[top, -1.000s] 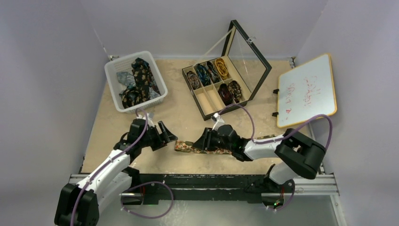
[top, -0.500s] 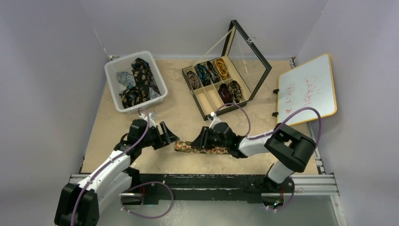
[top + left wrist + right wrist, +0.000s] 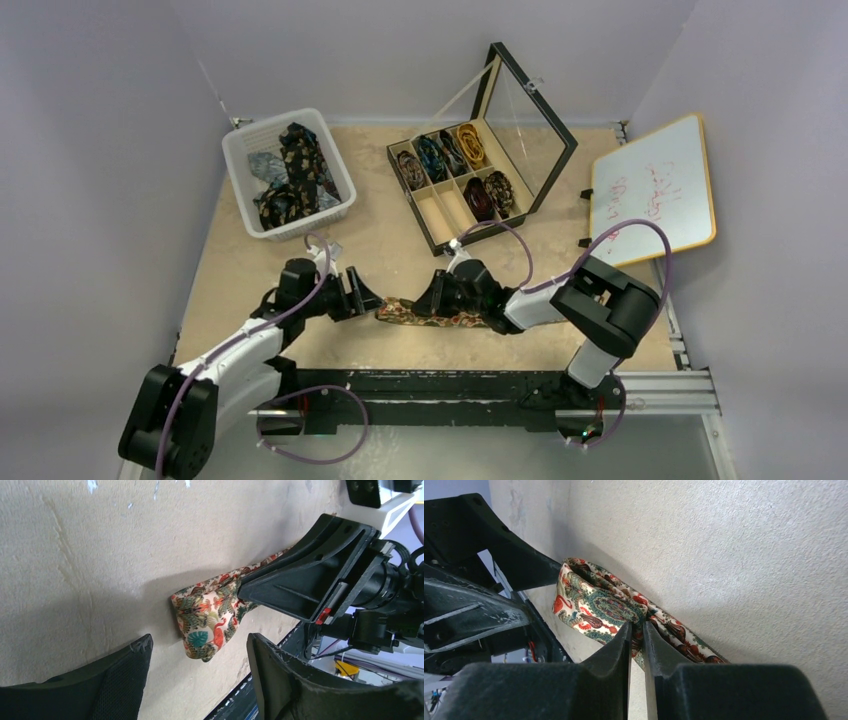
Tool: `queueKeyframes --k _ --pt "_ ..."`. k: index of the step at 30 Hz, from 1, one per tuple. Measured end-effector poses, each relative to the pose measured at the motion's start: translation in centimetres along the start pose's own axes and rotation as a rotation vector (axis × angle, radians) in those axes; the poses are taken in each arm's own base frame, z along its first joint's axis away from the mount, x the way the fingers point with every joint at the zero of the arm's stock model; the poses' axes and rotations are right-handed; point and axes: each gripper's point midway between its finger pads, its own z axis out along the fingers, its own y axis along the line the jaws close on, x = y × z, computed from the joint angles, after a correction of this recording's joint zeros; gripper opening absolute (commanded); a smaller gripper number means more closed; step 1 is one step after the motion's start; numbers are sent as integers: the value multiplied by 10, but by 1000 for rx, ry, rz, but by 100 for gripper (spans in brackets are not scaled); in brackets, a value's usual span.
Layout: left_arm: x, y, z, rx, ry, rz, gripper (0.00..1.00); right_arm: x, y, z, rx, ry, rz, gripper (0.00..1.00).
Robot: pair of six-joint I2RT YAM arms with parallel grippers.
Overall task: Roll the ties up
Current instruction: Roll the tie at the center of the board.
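A tan-orange floral tie [image 3: 425, 317] lies folded flat on the table near the front edge. My right gripper [image 3: 432, 298] is shut on it, pinching the fabric near its folded end [image 3: 596, 605]. My left gripper [image 3: 362, 293] is open and empty, its fingers [image 3: 120, 670] on either side of the tie's folded end [image 3: 210, 622] without touching it. More ties lie loose in a white basket [image 3: 240, 175]. Several coiled ties [image 3: 455, 155] sit in the compartments of a black box.
The black box [image 3: 437, 240] stands open at the back centre, its glass lid [image 3: 530, 110] upright. A whiteboard [image 3: 652, 190] leans at the right. The metal rail [image 3: 450, 385] runs along the front edge.
My left gripper has moved slightly right, closer to the tie's folded end. My right gripper has closed on the tie.
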Motion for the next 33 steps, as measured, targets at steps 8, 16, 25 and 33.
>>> queueKeyframes --k 8,16,25,33 --pt "9 6 6 12 28 -28 65 0 0 1 -9 -5 -2 15" --pt "8 3 12 25 34 -143 60 0 -1 0 -19 -16 -6 15" --pt "11 8 16 2 35 -234 51 1 -2 0 -19 -13 -4 9" --pt "14 6 18 45 38 -244 47 2 -2 1 -25 -14 0 9"
